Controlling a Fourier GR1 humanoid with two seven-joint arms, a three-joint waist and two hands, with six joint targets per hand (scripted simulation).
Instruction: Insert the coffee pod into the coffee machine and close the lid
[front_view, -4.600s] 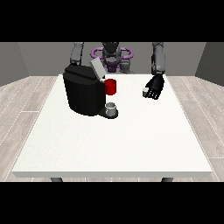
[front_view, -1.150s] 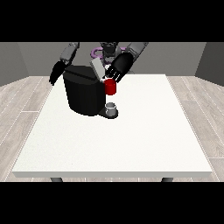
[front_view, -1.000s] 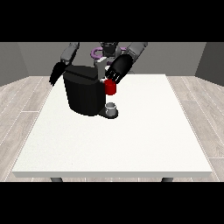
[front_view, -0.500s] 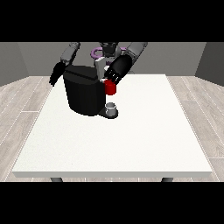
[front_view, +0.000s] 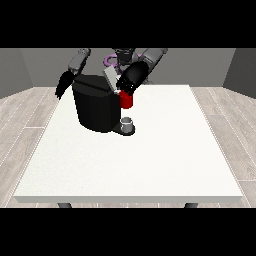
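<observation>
The grey coffee pod does not plainly show from where I stand. The boxy black coffee machine (front_view: 97, 107) sits on the large white table (front_view: 150, 155) towards its eleven o'clock corner, with its grey lid (front_view: 111, 78) tilted up. At the machine's three o'clock side is a red thing at the machine (front_view: 126, 100); below it a small grey cup (front_view: 127, 123) rests on the base. The hand at the view's right (front_view: 131, 80) hovers over the red thing, just beside the lid; I cannot tell how its fingers lie. The hand at the view's left (front_view: 63, 85) hangs at the machine's ten o'clock side, its fingers pointing down, relaxed.
</observation>
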